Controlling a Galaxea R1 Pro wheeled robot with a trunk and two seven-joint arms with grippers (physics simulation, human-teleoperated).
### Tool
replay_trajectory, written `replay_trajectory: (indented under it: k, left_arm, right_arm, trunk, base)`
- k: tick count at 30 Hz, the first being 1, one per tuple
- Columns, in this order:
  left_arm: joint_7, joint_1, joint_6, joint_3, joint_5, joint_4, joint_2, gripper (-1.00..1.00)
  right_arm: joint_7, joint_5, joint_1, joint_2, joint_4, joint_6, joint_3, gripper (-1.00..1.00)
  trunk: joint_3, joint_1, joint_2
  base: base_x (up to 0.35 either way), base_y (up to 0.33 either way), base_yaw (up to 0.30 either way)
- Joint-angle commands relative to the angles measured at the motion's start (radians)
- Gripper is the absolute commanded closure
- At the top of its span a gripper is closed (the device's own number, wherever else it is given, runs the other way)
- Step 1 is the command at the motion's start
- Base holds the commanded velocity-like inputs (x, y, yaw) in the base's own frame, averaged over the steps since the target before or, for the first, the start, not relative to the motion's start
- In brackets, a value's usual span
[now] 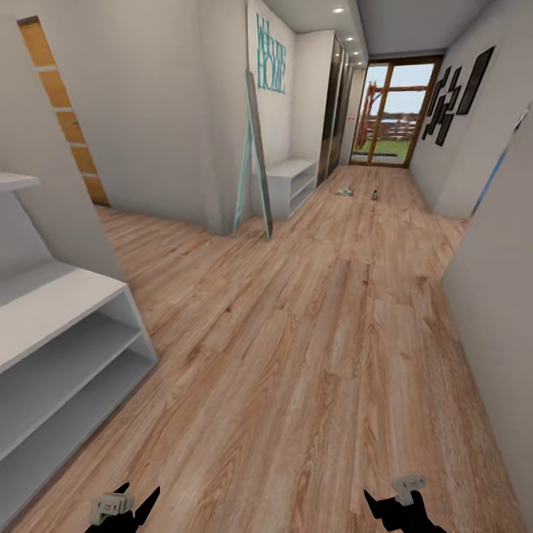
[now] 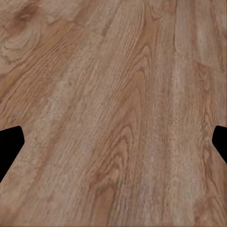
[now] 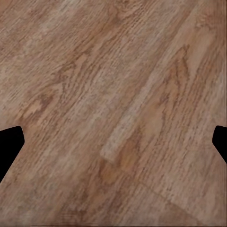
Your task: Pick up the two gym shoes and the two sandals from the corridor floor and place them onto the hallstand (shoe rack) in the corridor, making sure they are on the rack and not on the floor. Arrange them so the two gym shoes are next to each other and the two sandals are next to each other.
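The hallstand (image 1: 55, 314), a light grey unit with a bench top over two long shelf slots, stands close on the left. Far down the corridor floor (image 1: 296, 333) lies a small off-white item with green and red, likely a gym shoe (image 1: 344, 192). A darker small item (image 1: 374, 195) lies beside it, too small to identify. The sandals cannot be made out. My left gripper (image 1: 137, 497) (image 2: 113, 142) and right gripper (image 1: 394, 505) (image 3: 113, 142) hang low over bare planks, both open and holding nothing.
A second grey bench (image 1: 290, 181) stands under teal "Welcome HOME" letters on the left wall, with a teal-framed mirror (image 1: 255, 159) leaning before it. A glass door (image 1: 392, 111) ends the corridor. A white wall (image 1: 496, 311) juts in on the right.
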Motion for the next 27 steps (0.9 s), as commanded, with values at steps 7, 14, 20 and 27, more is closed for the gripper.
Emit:
replay_trajectory:
  k: [7,14,20,27]
  left_arm:
    - [-0.006,0.000,0.003,0.002,0.006,0.002,0.000,-1.00]
    - [-0.004,0.000,0.003,0.002,0.005,0.002,0.000,-1.00]
    - [-0.003,-0.001,0.003,0.002,0.004,0.002,0.001,-1.00]
    - [0.005,0.000,0.002,0.002,0.003,0.002,0.000,-1.00]
  right_arm:
    - [0.003,0.009,-0.001,0.000,0.001,-0.003,-0.009,-1.00]
    - [0.003,0.009,-0.001,0.000,0.001,-0.003,-0.009,-1.00]
    - [0.003,0.009,-0.001,0.000,0.001,-0.003,-0.009,-1.00]
    - [0.003,0.009,-0.001,0.000,0.001,-0.003,-0.010,-1.00]
  trunk:
    - [-0.001,0.000,0.000]
    - [-0.001,0.000,0.000]
    - [-0.001,0.000,0.000]
    - [-0.001,0.000,0.000]
  base:
    - [0.211,0.000,-0.267]
    - [0.314,0.000,-0.267]
    - [0.334,0.000,-0.267]
    - [0.338,0.000,-0.267]
